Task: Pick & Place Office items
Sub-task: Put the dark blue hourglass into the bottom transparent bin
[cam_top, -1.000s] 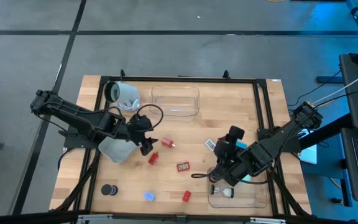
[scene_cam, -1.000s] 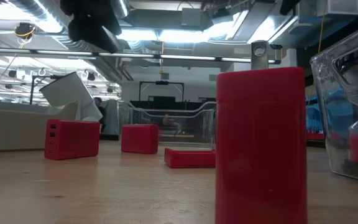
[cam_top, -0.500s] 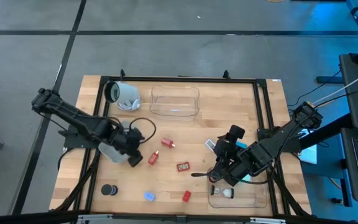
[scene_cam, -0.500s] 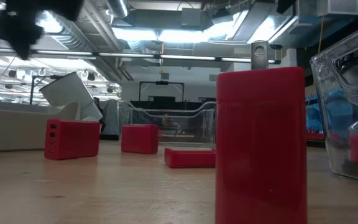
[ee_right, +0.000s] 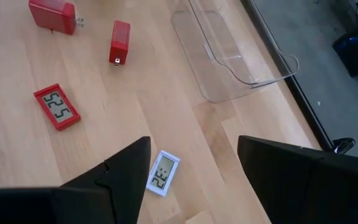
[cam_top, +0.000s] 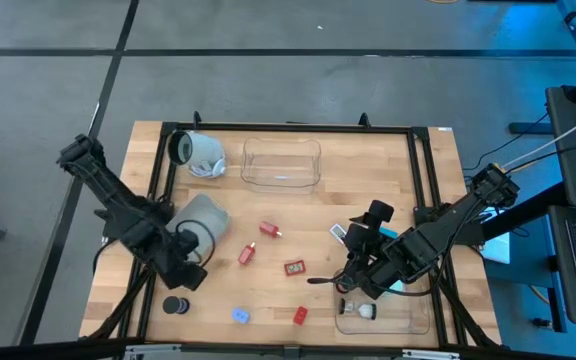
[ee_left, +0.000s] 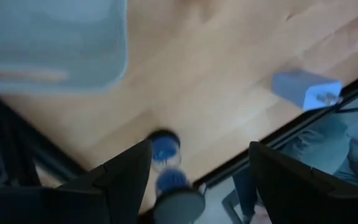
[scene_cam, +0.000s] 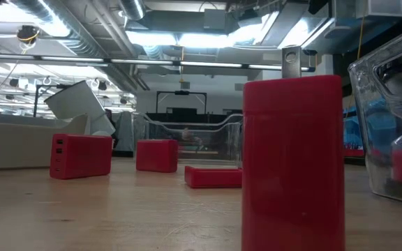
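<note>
The left tool [cam_top: 183, 272] hangs low over the desk [cam_top: 388, 180], near its front left corner, just above the hourglass. Its two fingers are spread wide, with nothing between them. In the left wrist view the hourglass [ee_left: 165, 149] sits right between the fingers, close to the desk edge.

The hourglass looks small, hard and light. Its round side may be smooth, so it could slip. I think the best hold is across its middle, one finger on each side.

The small blue piece [cam_top: 240, 316] lies near it. The red blocks [cam_top: 247, 254] lie in the middle of the desk, well apart from the hourglass. They have flat sides, so they should be easy to pinch.

The right tool [cam_top: 356, 283] waits over the front right of the desk, by a clear tray [cam_top: 420, 322]. Its fingers are spread too, holding nothing.
</note>
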Action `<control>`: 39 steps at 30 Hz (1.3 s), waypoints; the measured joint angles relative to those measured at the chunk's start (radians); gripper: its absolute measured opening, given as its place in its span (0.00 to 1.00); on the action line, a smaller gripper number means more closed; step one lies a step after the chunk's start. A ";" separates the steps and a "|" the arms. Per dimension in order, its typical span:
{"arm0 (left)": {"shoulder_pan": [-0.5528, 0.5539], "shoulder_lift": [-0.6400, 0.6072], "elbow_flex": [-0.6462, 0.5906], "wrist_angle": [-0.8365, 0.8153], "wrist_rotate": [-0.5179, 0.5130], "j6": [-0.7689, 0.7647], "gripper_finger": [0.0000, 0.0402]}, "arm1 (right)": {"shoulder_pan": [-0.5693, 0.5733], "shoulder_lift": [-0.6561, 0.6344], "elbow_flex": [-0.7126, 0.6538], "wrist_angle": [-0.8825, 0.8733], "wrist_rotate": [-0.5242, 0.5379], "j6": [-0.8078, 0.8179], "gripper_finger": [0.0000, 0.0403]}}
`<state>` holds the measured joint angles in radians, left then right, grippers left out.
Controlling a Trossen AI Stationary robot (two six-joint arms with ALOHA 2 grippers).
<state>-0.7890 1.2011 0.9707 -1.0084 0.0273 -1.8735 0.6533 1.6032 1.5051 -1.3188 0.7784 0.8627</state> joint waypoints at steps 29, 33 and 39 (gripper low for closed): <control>-0.198 0.129 0.000 0.057 0.060 -0.184 0.66 | 0.000 0.000 0.000 0.009 -0.038 0.184 0.61; -0.199 0.130 0.000 0.137 0.030 -0.088 0.66 | 0.000 0.000 0.000 0.010 -0.038 0.230 0.61; -0.248 0.173 0.000 0.117 0.032 0.037 0.66 | 0.000 0.000 0.000 0.010 -0.038 0.311 0.61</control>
<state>-1.0367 1.3736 0.9709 -0.8910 0.0594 -1.8365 0.6533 1.6035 1.5055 -1.3092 0.7403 1.1740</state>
